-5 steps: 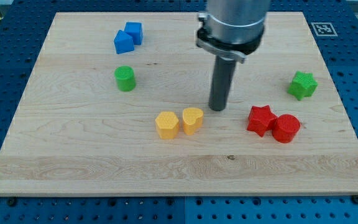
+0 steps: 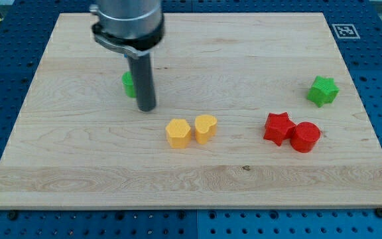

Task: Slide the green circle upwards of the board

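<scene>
The green circle [image 2: 128, 83] sits on the wooden board [image 2: 78, 153] at the upper left, partly hidden behind my rod. My tip [image 2: 146, 108] rests on the board just below and to the right of the green circle, very close to it; contact cannot be told. The arm's body covers the area above the green circle, where the blue blocks stood earlier.
A yellow hexagon [image 2: 178, 133] and a yellow heart [image 2: 205, 128] sit side by side at the centre. A red star [image 2: 278, 127] and a red cylinder [image 2: 305, 137] touch at the right. A green star [image 2: 323, 90] is at the far right.
My tip has moved left across the board, from right of the yellow heart to beside the green circle. The arm now hides the blue blocks. No block has visibly moved.
</scene>
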You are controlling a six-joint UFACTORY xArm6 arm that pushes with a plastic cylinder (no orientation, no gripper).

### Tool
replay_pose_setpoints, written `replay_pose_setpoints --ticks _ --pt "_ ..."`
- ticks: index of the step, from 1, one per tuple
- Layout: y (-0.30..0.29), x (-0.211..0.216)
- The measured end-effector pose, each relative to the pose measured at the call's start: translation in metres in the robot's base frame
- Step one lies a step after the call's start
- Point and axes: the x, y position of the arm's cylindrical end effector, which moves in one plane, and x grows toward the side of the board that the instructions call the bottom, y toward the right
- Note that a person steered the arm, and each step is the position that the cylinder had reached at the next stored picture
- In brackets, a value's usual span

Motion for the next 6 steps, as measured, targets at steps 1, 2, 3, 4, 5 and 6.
replay_pose_setpoints --ticks 1,2,3,4,5,6 --pt "-0.032 -0.005" --pt "-0.046 -0.006" --pt "-0.043 -0.021" --pt "-0.030 -0.029" --pt "-0.016 -0.035" --pt "-0.025 -0.048"
